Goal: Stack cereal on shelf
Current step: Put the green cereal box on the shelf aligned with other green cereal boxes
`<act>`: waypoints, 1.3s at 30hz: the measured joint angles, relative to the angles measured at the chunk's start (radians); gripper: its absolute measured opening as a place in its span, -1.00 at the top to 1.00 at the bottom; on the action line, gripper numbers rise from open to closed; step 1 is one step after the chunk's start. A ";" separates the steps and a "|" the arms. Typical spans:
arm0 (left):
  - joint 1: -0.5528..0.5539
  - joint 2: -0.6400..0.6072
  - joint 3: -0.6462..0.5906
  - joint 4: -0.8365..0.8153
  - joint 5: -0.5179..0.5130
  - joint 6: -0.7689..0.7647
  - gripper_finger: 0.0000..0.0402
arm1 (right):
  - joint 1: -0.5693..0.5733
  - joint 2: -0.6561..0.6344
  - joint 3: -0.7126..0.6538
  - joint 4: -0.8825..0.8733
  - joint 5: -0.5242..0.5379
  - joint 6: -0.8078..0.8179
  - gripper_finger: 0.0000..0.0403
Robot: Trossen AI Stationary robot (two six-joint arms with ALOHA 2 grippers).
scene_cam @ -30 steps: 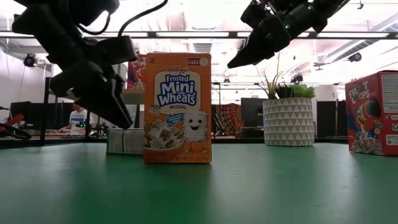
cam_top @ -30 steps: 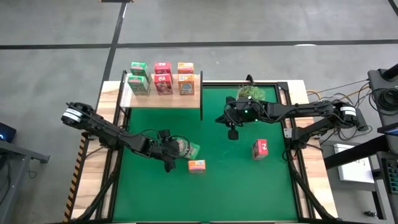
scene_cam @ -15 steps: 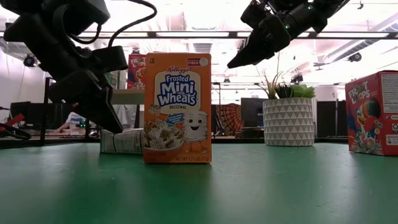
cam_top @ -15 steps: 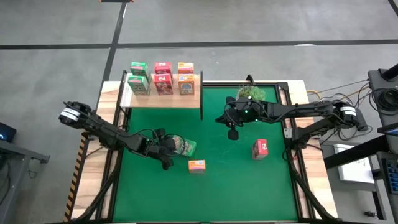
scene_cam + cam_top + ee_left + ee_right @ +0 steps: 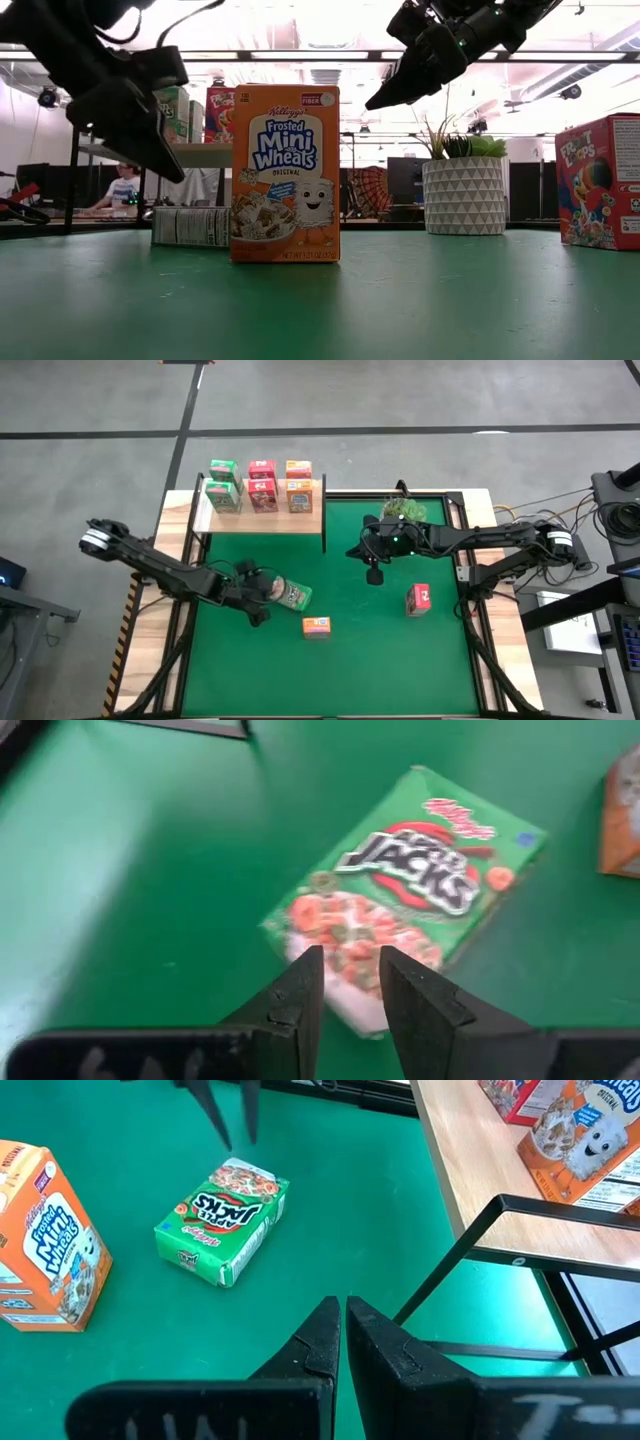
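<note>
Now the left gripper is pulling back toward nine o'clock, away from the green box, which is lying flat on the green mat, face up. A second ago the fingers were right at that box; in the left wrist view they are standing slightly apart with nothing between them and the box free beyond them. So the pickup looks undone and needs another approach. The orange box is standing at five o'clock of the green one, the pink box well off at three o'clock. Six boxes are already sitting on the shelf. The right gripper is hanging by the plant, fingers pressed together, empty.
</note>
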 joint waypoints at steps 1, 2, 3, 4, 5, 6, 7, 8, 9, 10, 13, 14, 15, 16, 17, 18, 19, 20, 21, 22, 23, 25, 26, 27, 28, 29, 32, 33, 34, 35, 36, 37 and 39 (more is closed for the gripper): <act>0.000 -0.012 -0.010 -0.001 -0.010 -0.001 0.58 | 0.000 0.001 0.000 -0.001 0.000 0.000 0.94; 0.000 -0.021 -0.025 0.010 -0.020 -0.002 0.58 | 0.000 0.002 0.000 -0.002 0.000 0.000 0.94; 0.000 -0.027 -0.042 0.024 -0.028 -0.002 0.58 | 0.000 0.002 0.000 -0.003 0.000 0.000 0.94; 0.000 -0.030 -0.059 0.042 -0.029 -0.003 0.58 | 0.000 0.002 0.000 -0.002 0.000 0.000 0.94; 0.000 -0.031 -0.074 0.065 -0.029 -0.005 0.58 | 0.000 0.002 0.000 -0.001 0.000 0.000 0.94; 0.000 -0.031 -0.091 0.097 -0.029 -0.006 0.58 | 0.000 0.002 0.000 -0.001 0.000 0.001 0.94; 0.000 -0.029 -0.109 0.134 -0.029 -0.007 0.58 | 0.000 0.002 0.000 -0.001 0.000 0.000 0.94; 0.000 -0.028 -0.124 0.165 -0.029 -0.008 0.58 | 0.000 0.002 0.000 -0.001 0.000 0.000 0.94; 0.000 -0.023 -0.135 0.187 -0.027 -0.010 0.58 | 0.000 0.002 0.000 -0.001 0.000 0.000 0.94; 0.000 -0.019 -0.141 0.190 -0.027 -0.016 0.58 | 0.000 0.002 0.000 -0.001 0.000 0.000 0.94; 0.000 -0.006 -0.148 0.169 -0.027 -0.051 0.59 | 0.000 0.002 0.000 0.000 0.000 0.000 0.94; 0.000 -0.002 -0.150 0.167 -0.028 -0.061 0.60 | 0.000 0.002 0.000 0.000 0.000 0.000 0.94; 0.000 0.002 -0.153 0.168 -0.028 -0.072 0.60 | 0.000 0.002 0.000 0.000 0.000 0.000 0.94; 0.000 0.006 -0.156 0.171 -0.028 -0.083 0.61 | 0.000 0.002 0.000 0.000 0.000 0.000 0.94; -0.001 0.010 -0.158 0.167 -0.029 -0.096 0.61 | 0.000 0.002 0.000 0.000 0.000 0.000 0.94; -0.001 0.013 -0.161 0.163 -0.030 -0.109 0.61 | 0.000 0.002 0.000 0.000 0.000 0.000 0.94; -0.001 0.014 -0.162 0.156 -0.031 -0.121 0.61 | 0.000 0.002 0.000 0.000 0.000 0.000 0.94; -0.001 0.015 -0.162 0.146 -0.031 -0.134 0.62 | 0.000 0.002 0.000 0.000 0.000 0.000 0.94; -0.001 0.014 -0.162 0.133 -0.032 -0.147 0.62 | 0.000 0.002 0.000 0.000 0.000 0.001 0.94; -0.001 0.011 -0.162 0.116 -0.035 -0.159 0.62 | 0.000 0.002 0.000 0.000 0.000 0.003 0.94; -0.001 0.008 -0.161 0.097 -0.036 -0.169 0.62 | 0.000 0.002 0.000 0.000 0.000 0.003 0.94; 0.000 0.004 -0.161 0.056 -0.022 -0.185 0.62 | 0.000 0.002 0.000 0.000 0.000 0.003 0.94; 0.000 0.003 -0.161 0.033 -0.022 -0.192 0.62 | 0.000 0.002 0.000 0.000 0.000 0.003 0.94; 0.000 -0.001 -0.160 0.020 -0.021 -0.200 0.62 | 0.000 0.002 0.000 0.000 0.000 0.003 0.94; 0.000 -0.004 -0.158 0.012 -0.022 -0.209 0.62 | 0.000 0.002 0.000 0.000 0.000 0.003 0.94; 0.000 -0.004 -0.158 0.006 -0.022 -0.219 0.62 | 0.000 0.002 0.000 0.000 0.000 0.003 0.94; 0.000 -0.003 -0.160 -0.019 -0.022 -0.238 0.62 | 0.000 0.002 0.000 0.000 0.000 0.005 0.94; 0.000 -0.003 -0.160 -0.013 -0.022 -0.238 0.62 | 0.000 0.002 0.000 0.000 0.000 0.007 0.94; 0.000 -0.003 -0.159 -0.012 -0.022 -0.238 0.62 | 0.000 0.002 0.000 0.000 0.000 0.007 0.94; 0.000 -0.004 -0.159 -0.013 -0.023 -0.238 0.62 | 0.000 0.002 0.000 0.000 0.000 0.007 0.94; 0.000 -0.004 -0.158 -0.013 -0.023 -0.238 0.62 | 0.000 0.002 0.000 0.000 0.000 0.007 0.94; 0.000 -0.004 -0.155 -0.013 -0.023 -0.238 0.62 | 0.000 0.002 0.000 0.000 0.000 0.007 0.94; 0.000 -0.004 -0.145 -0.013 -0.023 -0.238 0.62 | 0.000 0.002 0.000 0.000 0.000 0.007 0.94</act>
